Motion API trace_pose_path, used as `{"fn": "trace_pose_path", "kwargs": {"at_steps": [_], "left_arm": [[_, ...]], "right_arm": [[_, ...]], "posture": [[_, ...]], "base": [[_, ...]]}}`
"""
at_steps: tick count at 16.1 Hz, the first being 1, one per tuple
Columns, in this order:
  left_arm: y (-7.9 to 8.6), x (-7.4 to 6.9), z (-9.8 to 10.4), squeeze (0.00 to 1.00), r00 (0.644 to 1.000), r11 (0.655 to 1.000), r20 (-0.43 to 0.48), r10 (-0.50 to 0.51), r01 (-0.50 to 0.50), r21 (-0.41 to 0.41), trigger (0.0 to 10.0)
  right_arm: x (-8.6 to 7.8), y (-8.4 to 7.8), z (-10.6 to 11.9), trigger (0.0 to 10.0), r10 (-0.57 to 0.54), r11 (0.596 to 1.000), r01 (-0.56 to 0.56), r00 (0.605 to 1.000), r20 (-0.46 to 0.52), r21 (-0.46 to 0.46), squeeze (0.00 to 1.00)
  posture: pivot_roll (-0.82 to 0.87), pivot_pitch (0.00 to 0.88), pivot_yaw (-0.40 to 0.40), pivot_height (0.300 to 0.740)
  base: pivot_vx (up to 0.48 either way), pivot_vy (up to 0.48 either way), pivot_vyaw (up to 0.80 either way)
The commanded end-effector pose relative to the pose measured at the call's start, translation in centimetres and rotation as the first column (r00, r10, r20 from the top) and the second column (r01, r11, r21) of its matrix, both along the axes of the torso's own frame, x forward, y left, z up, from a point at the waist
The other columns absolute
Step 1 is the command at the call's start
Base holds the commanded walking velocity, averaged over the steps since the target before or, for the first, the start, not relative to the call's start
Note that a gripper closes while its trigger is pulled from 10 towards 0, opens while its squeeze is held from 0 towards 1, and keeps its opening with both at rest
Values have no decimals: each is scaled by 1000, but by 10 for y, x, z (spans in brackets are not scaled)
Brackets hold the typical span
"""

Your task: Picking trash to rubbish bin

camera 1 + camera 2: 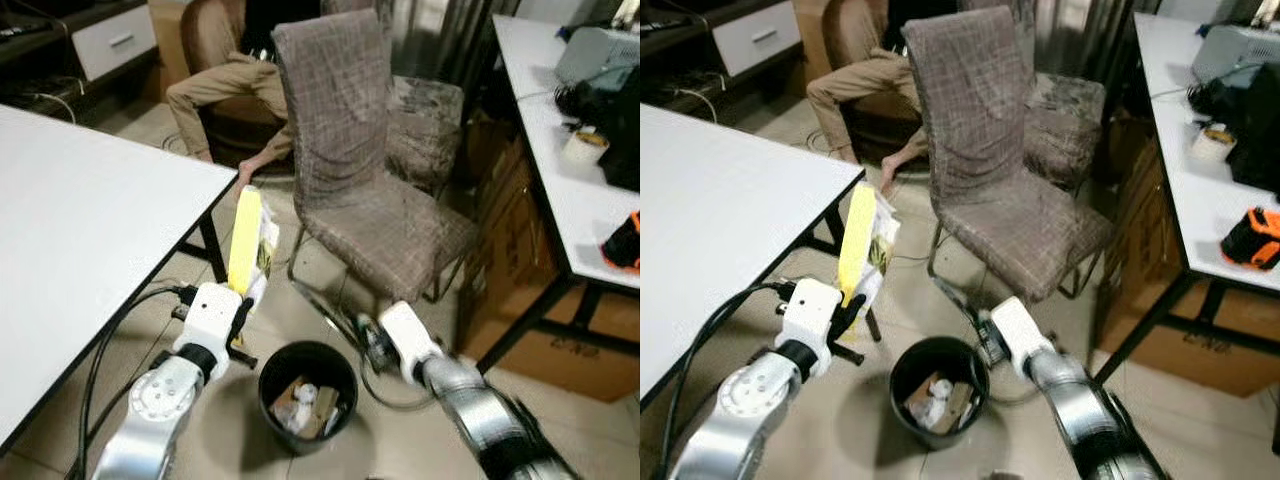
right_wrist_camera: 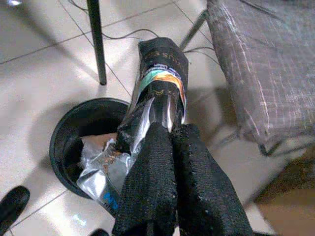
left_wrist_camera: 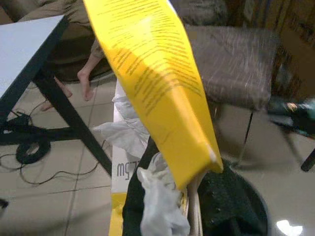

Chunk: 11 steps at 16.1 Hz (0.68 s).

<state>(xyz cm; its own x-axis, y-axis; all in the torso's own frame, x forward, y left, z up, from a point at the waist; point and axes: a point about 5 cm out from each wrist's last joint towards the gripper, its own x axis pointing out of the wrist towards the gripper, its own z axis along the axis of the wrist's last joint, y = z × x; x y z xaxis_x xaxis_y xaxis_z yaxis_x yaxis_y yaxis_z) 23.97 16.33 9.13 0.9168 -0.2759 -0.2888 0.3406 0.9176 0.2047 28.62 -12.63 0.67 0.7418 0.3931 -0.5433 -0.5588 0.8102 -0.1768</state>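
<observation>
Black rubbish bin point(image 1: 307, 396) sat on floor between both arms, trash already inside. Left gripper point(image 1: 240, 310) at bin's 10 o'clock, clenched on yellow package point(image 1: 245, 240) held upright. Right gripper point(image 2: 165, 142) at 2 o'clock, pinched tight on dark foil wrapper point(image 2: 160, 83).

bin point(image 1: 308, 395) black | box point(image 1: 244, 240) yellow | chair point(image 1: 345, 150) brown plaid | table point(image 1: 80, 230) white | fingers point(image 2: 167, 182) black

Someone's leg point(image 1: 222, 84) is stretching out behind a plaid-covered chair point(image 1: 360, 170), with white tables point(image 1: 70, 220) sitting either side.
</observation>
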Motion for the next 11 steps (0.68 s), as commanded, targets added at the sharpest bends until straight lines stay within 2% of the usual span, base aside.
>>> {"fn": "trace_pose_path", "kwargs": {"at_steps": [1, 5, 9, 10, 11], "left_arm": [[0, -2, 5, 0, 1000, 1000, 2, -16, 16, 13, 10000], [2, -3, 7, 0, 1000, 1000, -3, -16, 16, 19, 10000], [4, -1, 10, 0, 1000, 999, -5, -19, 19, 28, 10000], [4, -1, 10, 0, 1000, 999, -5, -22, 22, 30, 10000], [3, 0, 10, 0, 1000, 999, -5, -23, 23, 31, 10000]], "right_arm": [[5, 0, 0, 10000, 9, 1000, -9, 1000, -6, 9, 0], [21, 4, 9, 10000, 16, 999, -15, 1000, -9, 29, 0], [28, 12, 14, 10000, 27, 997, -27, 1000, -2, 78, 20], [29, 11, 15, 10000, 17, 996, -17, 1000, 5, 83, 784], [31, 10, 17, 10000, -3, 996, 2, 1000, 11, 93, 933]], "posture": [[-100, 125, -43, 740], [-89, 149, -49, 740], [-84, 150, -43, 740], [-84, 151, -42, 740], [-81, 151, -43, 740]], "base": [[0, 0, 0], [0, 0, 0], [0, 0, 0], [0, 0, 0], [0, 0, 0]]}}
